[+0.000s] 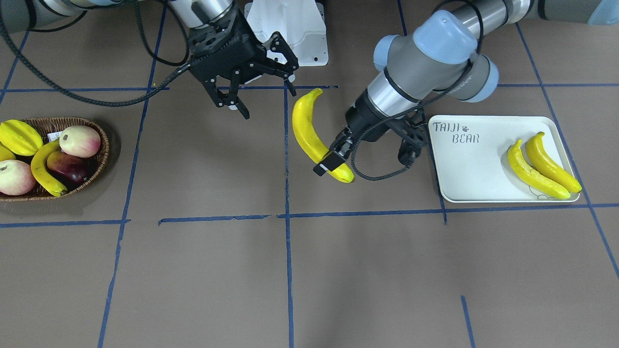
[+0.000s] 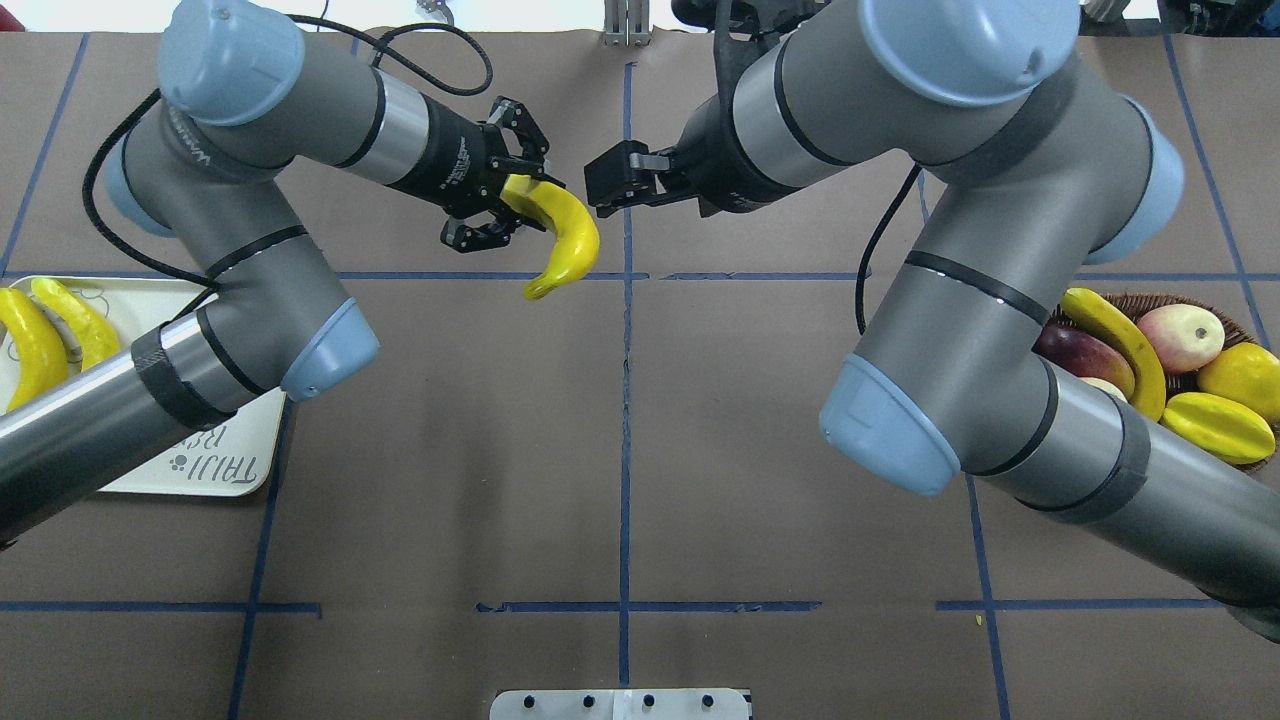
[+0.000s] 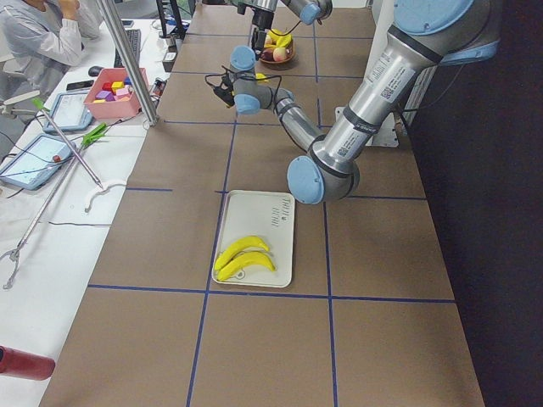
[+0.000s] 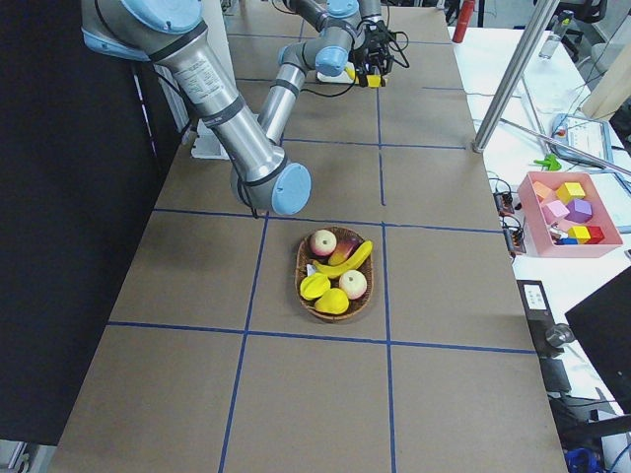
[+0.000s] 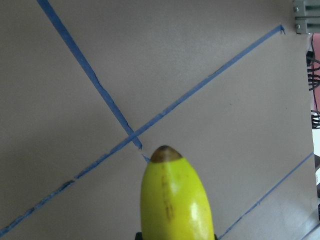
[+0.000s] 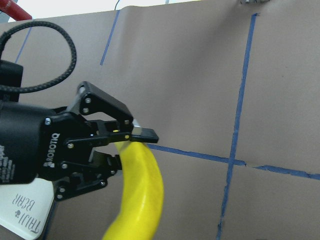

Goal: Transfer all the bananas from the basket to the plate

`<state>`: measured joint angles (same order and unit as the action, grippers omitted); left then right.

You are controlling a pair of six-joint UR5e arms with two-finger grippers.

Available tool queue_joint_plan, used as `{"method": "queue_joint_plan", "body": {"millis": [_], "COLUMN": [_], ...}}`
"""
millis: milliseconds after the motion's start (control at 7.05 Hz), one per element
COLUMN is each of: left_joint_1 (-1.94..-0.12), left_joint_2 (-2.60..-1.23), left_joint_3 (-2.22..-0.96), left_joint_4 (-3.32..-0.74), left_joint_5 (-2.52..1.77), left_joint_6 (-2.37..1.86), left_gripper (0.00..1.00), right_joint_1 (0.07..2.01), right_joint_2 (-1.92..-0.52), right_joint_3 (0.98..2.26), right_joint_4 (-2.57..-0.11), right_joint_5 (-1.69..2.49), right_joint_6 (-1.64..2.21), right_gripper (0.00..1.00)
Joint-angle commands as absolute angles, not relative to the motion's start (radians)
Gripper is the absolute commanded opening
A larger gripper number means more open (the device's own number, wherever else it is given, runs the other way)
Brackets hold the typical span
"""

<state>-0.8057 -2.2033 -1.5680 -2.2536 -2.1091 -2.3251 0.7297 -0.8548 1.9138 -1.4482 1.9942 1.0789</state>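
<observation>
Carrying step. My left gripper point(image 1: 332, 163) is clamped on one end of a banana point(image 1: 305, 126) above mid-table. My right gripper point(image 1: 270, 104) stands wide open, empty, near its other end. Next I judge: swing it to the plate point(image 1: 464, 164), beside the two bananas point(image 1: 537, 176) there. A last banana point(image 1: 44, 171) lies in the basket point(image 1: 99, 159).

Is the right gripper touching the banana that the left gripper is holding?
Apart. The front-facing view shows bare table between the open right gripper and the upper tip of the banana.
</observation>
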Motion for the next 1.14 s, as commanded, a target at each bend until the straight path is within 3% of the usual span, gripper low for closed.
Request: {"method": "queue_joint_plan", "body": {"millis": [0, 568, 993], "left_joint_1": [-0.882, -0.996, -0.996], "left_joint_2": [-2.07, -1.725, -1.631], "left_joint_3": [-1.577, -1.56, -1.416], "left_joint_4": [-2.276, -2.452, -2.642], "left_joint_5": [-2.112, -2.111, -2.108], "left_joint_6": [-2.322, -2.036, -1.912], "left_gripper": [0.0, 0.04, 0.06], "right_joint_1": [0.776, 0.847, 0.844], "right_joint_2": [-0.96, -1.077, -1.078], "right_joint_3": [1.91, 1.914, 1.916], "right_joint_4": [-1.453, -1.447, -1.443], "right_joint_5": [2.022, 2.029, 2.042], "right_joint_6": [1.027, 0.885, 0.893], "right_gripper": [0.99, 0.99, 0.99]}}
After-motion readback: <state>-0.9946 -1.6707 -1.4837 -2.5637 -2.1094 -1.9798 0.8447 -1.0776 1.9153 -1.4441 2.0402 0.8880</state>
